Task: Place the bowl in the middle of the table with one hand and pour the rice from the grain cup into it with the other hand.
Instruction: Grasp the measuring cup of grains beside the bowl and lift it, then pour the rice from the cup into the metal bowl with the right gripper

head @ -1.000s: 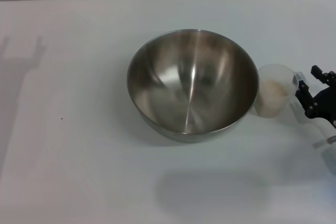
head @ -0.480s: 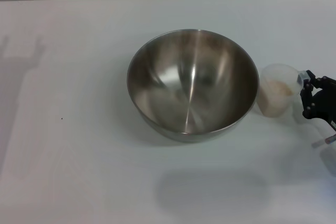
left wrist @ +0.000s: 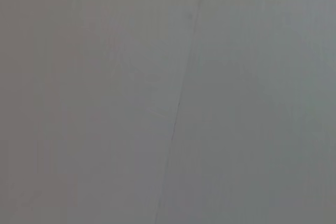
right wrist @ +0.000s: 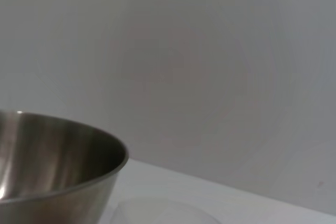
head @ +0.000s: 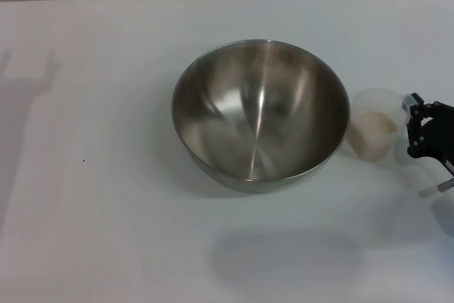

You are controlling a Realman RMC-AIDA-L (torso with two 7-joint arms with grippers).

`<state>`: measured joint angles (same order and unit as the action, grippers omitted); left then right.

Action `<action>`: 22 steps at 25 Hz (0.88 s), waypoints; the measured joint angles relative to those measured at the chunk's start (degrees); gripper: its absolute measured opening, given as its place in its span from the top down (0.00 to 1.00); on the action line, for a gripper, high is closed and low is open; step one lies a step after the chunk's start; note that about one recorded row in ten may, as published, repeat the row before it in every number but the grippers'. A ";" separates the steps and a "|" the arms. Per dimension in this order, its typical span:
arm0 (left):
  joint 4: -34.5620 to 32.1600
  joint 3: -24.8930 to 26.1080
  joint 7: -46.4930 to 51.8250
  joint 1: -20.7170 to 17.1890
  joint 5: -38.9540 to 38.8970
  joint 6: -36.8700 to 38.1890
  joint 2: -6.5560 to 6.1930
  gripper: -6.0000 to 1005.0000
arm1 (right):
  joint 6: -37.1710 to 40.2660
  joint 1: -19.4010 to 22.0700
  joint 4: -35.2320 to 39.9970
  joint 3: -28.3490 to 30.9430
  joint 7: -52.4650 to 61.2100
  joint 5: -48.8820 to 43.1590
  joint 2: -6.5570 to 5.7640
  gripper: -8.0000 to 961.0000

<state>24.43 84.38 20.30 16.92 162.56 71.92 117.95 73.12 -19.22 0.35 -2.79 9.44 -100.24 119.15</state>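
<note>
Right tool (head: 420,127), black, at the bench's right edge, pinching the handle of 1 clear cup (head: 374,133) holding rice (head: 374,127), just right of 1 steel bowl (head: 259,113) standing mid-bench (head: 106,211); left tool out of sight.

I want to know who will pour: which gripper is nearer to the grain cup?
The right. The right gripper is at the cup, on the side away from the bowl. The left gripper appears in no view, so it is farther away.
</note>
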 joint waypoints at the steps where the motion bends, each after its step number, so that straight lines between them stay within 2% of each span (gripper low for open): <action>1: 0.00 0.00 0.00 0.00 -0.03 0.02 0.00 0.14 | 0.36 0.09 0.00 0.28 -0.01 0.17 0.02 0.97; 7: 0.00 -0.01 0.00 -0.04 0.14 0.07 0.00 0.14 | 7.86 1.33 -0.24 5.07 0.14 1.98 0.06 0.98; 9: 0.00 -0.03 0.00 -0.05 0.16 0.07 0.00 0.14 | 12.58 1.66 -0.22 9.08 0.43 2.08 -0.06 0.98; 11: 0.00 -0.10 0.00 -0.05 0.16 0.07 0.00 0.14 | 13.55 1.54 -0.17 10.12 0.44 2.09 -0.10 0.98; 14: -0.07 -0.32 0.00 0.18 0.15 -0.09 0.00 0.14 | 16.87 -0.69 0.54 12.56 -0.27 2.12 -0.17 0.98; 16: -0.18 -0.35 0.00 0.31 0.17 -0.17 0.00 0.14 | 17.41 -1.46 0.74 12.68 -0.73 2.12 -0.17 0.98; 19: -0.46 -0.41 0.00 0.72 0.14 -0.31 0.00 0.14 | 18.40 -5.54 1.08 12.34 -5.45 2.13 -0.16 0.98; 22: -0.48 -0.46 0.00 0.88 0.13 -0.33 0.00 0.14 | 18.17 -7.42 1.03 11.99 -9.15 1.92 -0.12 0.98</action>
<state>23.95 83.91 20.30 17.80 162.69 71.59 117.95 91.28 -26.64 1.38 9.20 0.29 -98.32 119.03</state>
